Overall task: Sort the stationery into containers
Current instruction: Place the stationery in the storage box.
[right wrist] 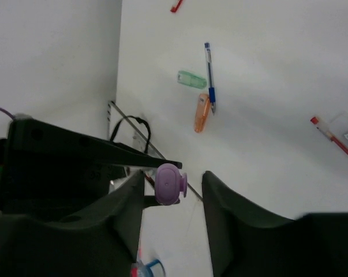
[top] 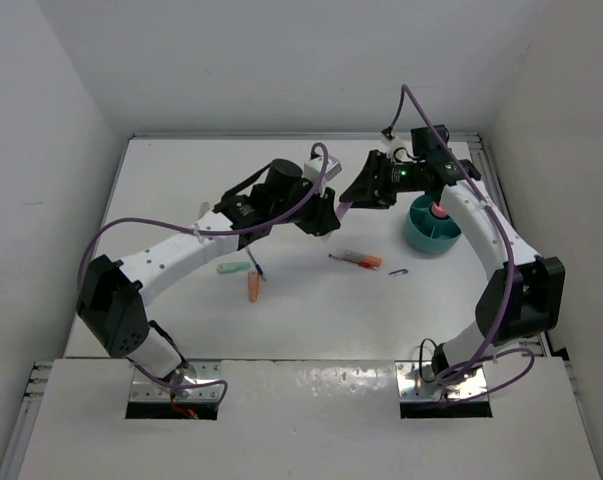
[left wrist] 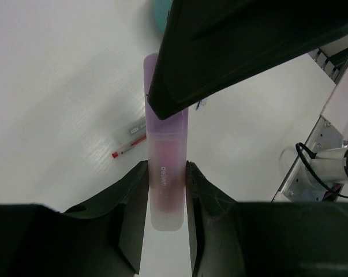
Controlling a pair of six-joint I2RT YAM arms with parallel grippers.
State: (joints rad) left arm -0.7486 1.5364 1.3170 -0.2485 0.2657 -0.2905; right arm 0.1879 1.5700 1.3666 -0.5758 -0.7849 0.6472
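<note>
My left gripper [top: 322, 216] is shut on the lilac highlighter [left wrist: 165, 135] and holds it above the table; its clear cap shows between the fingers. My right gripper [top: 357, 192] is open, its jaws either side of the highlighter's far end [right wrist: 171, 183], which lies close to one finger [right wrist: 126, 202] with a gap to the other. The teal cup [top: 422, 232] stands at the right with a pink-red marker [top: 437, 211] in it. The red-orange pen [top: 357, 259], mint-green stub [top: 231, 267], orange stub [top: 253, 288], dark-blue pen [top: 256, 265] and a tiny piece [top: 398, 272] lie on the table.
White walls close in the table at the back and both sides. The arm bases stand at the near edge. In the right wrist view the mint-green stub [right wrist: 191, 79], dark-blue pen [right wrist: 209, 75] and orange stub [right wrist: 201, 113] lie together.
</note>
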